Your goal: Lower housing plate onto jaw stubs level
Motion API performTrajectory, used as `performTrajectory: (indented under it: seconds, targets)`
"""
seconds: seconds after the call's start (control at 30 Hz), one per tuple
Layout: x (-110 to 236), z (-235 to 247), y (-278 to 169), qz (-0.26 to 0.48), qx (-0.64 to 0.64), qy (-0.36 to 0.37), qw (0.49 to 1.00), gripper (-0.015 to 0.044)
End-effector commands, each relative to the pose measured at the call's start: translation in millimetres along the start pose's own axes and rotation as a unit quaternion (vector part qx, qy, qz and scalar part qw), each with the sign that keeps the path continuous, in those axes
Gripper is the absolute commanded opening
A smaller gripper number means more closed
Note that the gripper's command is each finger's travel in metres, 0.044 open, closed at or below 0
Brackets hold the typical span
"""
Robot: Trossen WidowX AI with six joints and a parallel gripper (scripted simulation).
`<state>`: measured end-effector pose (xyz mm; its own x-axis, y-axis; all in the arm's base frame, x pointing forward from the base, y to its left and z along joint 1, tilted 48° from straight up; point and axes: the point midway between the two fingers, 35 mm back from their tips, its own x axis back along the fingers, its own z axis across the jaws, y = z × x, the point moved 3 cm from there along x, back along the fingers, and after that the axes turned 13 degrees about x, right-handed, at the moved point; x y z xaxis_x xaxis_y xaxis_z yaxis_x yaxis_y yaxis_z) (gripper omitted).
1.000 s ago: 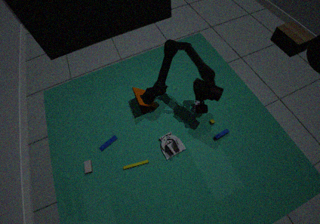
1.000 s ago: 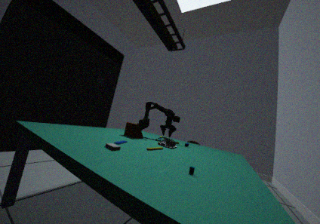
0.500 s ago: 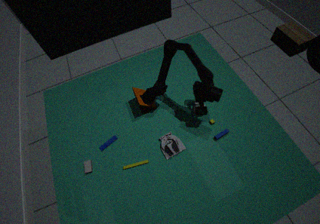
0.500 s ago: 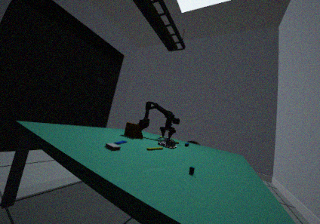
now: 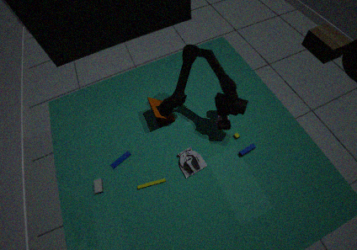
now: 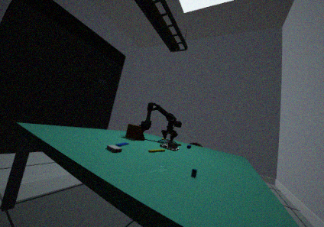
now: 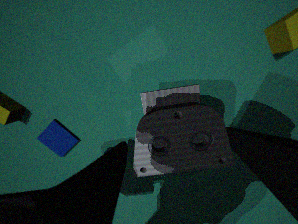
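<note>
Upper right of the pale fixture with dark shapes on it [image 5: 191, 163] [image 6: 169, 147], as the top view lies: one arm [image 5: 185, 72] [image 6: 150, 114], black, bent high at the elbow, its gripper [image 5: 223, 122] [image 6: 170, 137] [image 7: 174, 139] pointing down. Condition of gripper: spread almost to its full width, with nothing in its grasp.

Item, one housing plate [image 7: 182, 120], grey, with two round features and smaller holes; it appears in the wrist view below and between the parted fingertips, ungripped, partly in shadow. Its place is off the fixture, to the upper right of it; the arm mostly hides it from the top. Whether it touches the table cannot be told.

Item, one yellow bar [image 5: 151, 183] [image 6: 157, 150], lying to the lower left of the fixture.

Item, one blue bar [image 5: 120, 160] [image 6: 122, 144], left of the fixture.

Item, one whitish block [image 5: 98, 186] [image 6: 114, 148], farther left of the fixture and lower.

Item, one second blue bar [image 5: 247, 150], right of the fixture.

Item, one small yellow block [image 5: 237, 135], upper right of the fixture.

Item, one orange panel [image 5: 156, 109], tilted, upper left of the fixture, near the arm's foot.

All upon one green table top [image 5: 126, 218] [image 6: 229, 183] [image 7: 200, 30], dimly lit.
</note>
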<state>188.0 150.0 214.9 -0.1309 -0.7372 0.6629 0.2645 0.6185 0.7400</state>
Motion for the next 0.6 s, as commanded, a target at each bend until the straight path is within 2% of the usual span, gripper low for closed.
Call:
performTrajectory:
  seconds: [0.0,0.47,0.57]
  targets:
    - [-0.5,-0.5,-0.3,0.001,-0.002,-0.002,1.000,0.0440]
    - [-0.8,-0.6,-0.3,0.001,-0.002,-0.002,1.000,0.0440]
    - [-0.5,0.0,0.0,0.000,0.000,0.000,1.000,0.0420]
